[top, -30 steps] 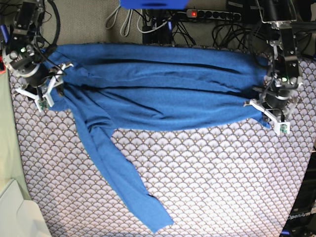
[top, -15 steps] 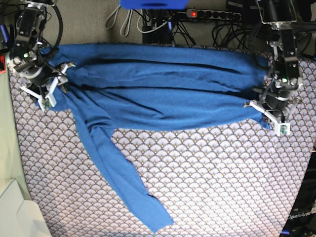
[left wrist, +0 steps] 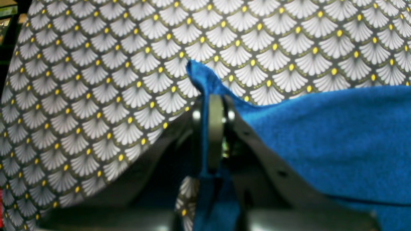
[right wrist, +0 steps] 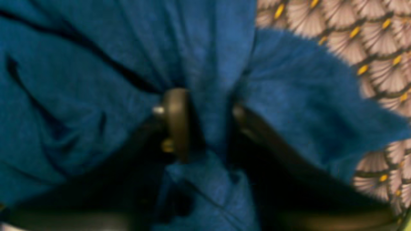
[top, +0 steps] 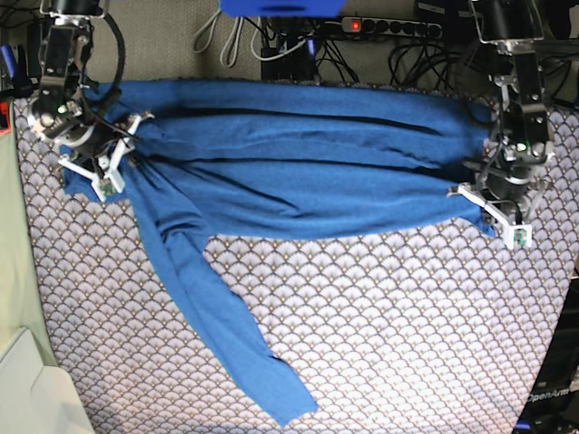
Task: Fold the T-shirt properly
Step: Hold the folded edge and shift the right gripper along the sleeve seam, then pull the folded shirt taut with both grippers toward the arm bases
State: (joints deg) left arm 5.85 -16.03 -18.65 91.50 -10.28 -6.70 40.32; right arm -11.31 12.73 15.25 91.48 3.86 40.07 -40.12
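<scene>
Right end effector is closing around a bunched corner of the T-shirt, which lies spread across the far half of the bench, one sleeve trailing nearward. Left end effector clamps the opposite edge, presumably to hold the fabric taut for folding.

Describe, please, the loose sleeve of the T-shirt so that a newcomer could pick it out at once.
Start from the scallop-patterned table cover and find the T-shirt, spread as a wide band along the far edge. Near the right gripper, the loose sleeve runs diagonally down to the near edge. It is the only blue strip reaching out alone across the pattern.
</scene>
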